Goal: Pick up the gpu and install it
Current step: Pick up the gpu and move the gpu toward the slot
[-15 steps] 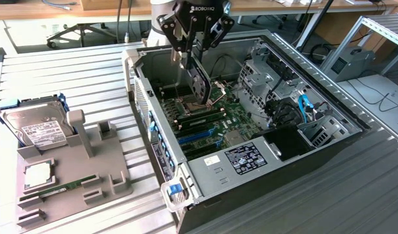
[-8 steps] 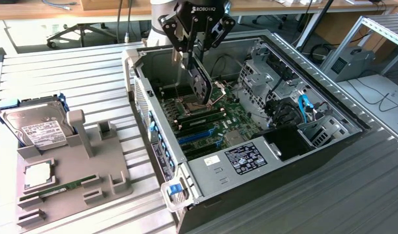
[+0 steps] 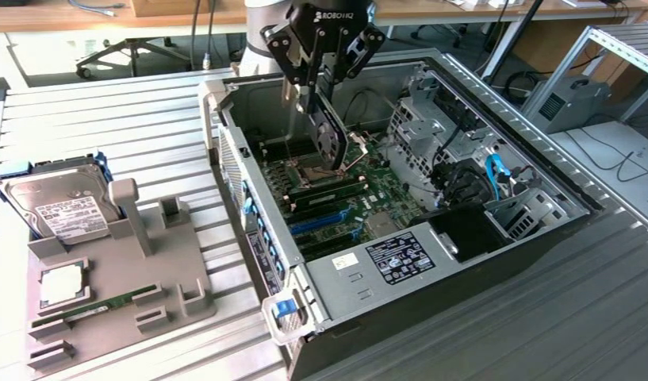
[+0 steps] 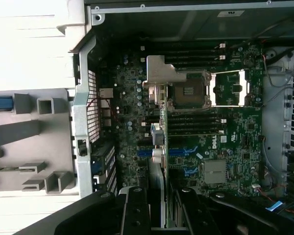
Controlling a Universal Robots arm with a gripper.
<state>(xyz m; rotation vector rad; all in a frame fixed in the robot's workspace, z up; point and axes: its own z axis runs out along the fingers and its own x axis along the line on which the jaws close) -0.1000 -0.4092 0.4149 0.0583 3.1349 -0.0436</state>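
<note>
The gpu (image 3: pixel 329 135) hangs on edge in my pincer (image 3: pixel 321 91), its long side pointing down into the open case (image 3: pixel 250 190). My fingers (image 4: pixel 134 210) are clamped on its upper end, one on each flat face. Its silver bracket (image 4: pixel 161 73) faces the wrist camera, and from there the card looks like a thin strip. In the exterior view its lower end sits in front of the CPU socket (image 3: pixel 313 171). I cannot tell whether it touches the motherboard (image 3: pixel 377 198).

On the board, the blue slots (image 3: pixel 318 222) lie on the near side of the socket in the exterior view. In the wrist view they show just beside the card's edge.

The case lies on its side on a slatted metal table (image 3: pixel 112 119). Well apart, at the exterior view's left, a grey tray (image 3: pixel 143 270) carries a hard drive (image 3: pixel 59 206) standing tilted at its far end. A green memory stick (image 3: pixel 101 305) stands on its long edge near its front.
</note>
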